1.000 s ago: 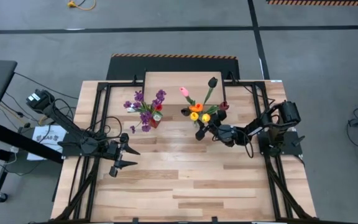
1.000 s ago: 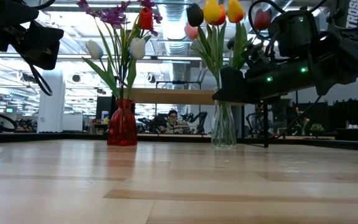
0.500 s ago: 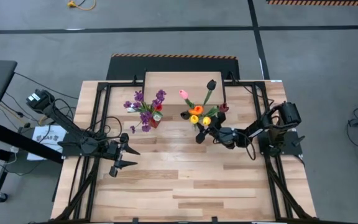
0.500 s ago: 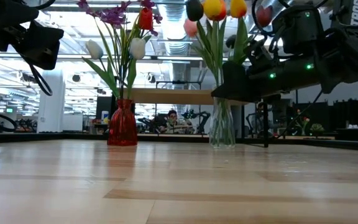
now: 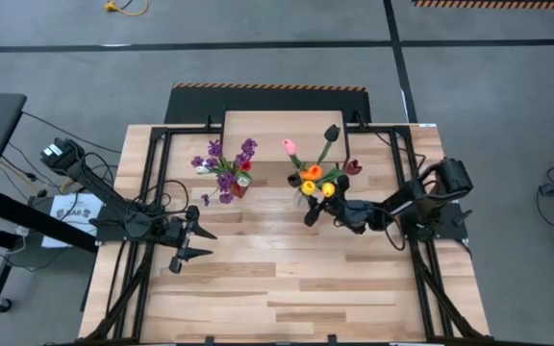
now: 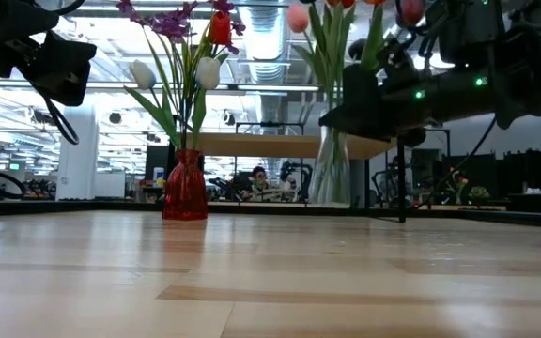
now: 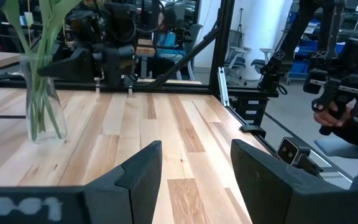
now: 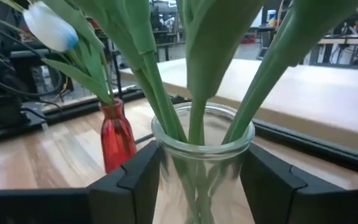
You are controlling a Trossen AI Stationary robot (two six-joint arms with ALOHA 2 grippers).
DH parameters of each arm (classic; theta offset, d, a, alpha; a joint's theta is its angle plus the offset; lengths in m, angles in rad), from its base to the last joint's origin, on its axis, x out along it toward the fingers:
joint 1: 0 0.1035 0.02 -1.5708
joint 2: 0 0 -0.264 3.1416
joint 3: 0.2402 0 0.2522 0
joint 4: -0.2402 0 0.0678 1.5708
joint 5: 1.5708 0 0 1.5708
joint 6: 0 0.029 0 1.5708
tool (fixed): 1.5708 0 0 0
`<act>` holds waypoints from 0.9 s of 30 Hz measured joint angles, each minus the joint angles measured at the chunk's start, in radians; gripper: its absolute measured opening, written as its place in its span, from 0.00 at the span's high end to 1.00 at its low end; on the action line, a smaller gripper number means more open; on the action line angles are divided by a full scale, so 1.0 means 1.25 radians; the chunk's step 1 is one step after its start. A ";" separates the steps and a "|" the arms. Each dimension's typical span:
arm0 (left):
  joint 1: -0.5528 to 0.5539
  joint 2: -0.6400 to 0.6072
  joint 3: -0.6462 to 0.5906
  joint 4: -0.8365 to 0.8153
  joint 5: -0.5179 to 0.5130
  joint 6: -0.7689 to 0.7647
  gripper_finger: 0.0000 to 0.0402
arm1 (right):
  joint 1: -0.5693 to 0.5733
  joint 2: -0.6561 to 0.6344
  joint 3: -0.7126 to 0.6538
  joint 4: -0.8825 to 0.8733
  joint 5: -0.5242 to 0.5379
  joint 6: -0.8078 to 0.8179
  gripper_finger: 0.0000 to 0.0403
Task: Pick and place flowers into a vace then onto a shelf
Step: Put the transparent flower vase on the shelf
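High view gives you grey concrete floor (image 5: 508, 96) around the pale plank worktop (image 5: 287, 288). At its far edge stands the small raised light-wood shelf (image 5: 267, 125). Your right pincer (image 8: 201, 171) clasps the clear glass vase (image 8: 202, 155) of tulips (image 5: 314, 178), lifted off the planks; the red glass vase (image 5: 240, 187) stands beside. Your left pincer (image 5: 188, 242) hovers, fingers apart, holding nothing.

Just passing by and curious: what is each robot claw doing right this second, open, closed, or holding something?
Left gripper: open, holding nothing, waiting over the table.
Right gripper: shut on the clear glass vase of tulips, raised off the table.
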 joint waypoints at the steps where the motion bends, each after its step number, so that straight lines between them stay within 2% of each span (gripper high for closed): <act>1: 0.000 0.000 0.000 0.000 0.000 -0.002 0.54 | 0.002 -0.012 0.000 -0.007 0.001 -0.003 0.56; 7: 0.000 0.000 0.000 0.002 0.000 -0.004 0.54 | 0.017 -0.109 0.000 -0.086 -0.001 -0.003 0.51; 13: 0.000 0.000 0.000 0.003 0.000 -0.004 0.54 | 0.024 -0.240 0.000 -0.209 -0.016 -0.004 0.56; 22: 0.000 0.000 0.000 0.007 -0.001 -0.004 0.54 | 0.021 -0.427 0.000 -0.375 -0.019 -0.020 0.50; 27: 0.000 0.000 0.000 0.007 -0.001 -0.004 0.54 | 0.002 -0.506 0.000 -0.410 -0.023 -0.073 0.55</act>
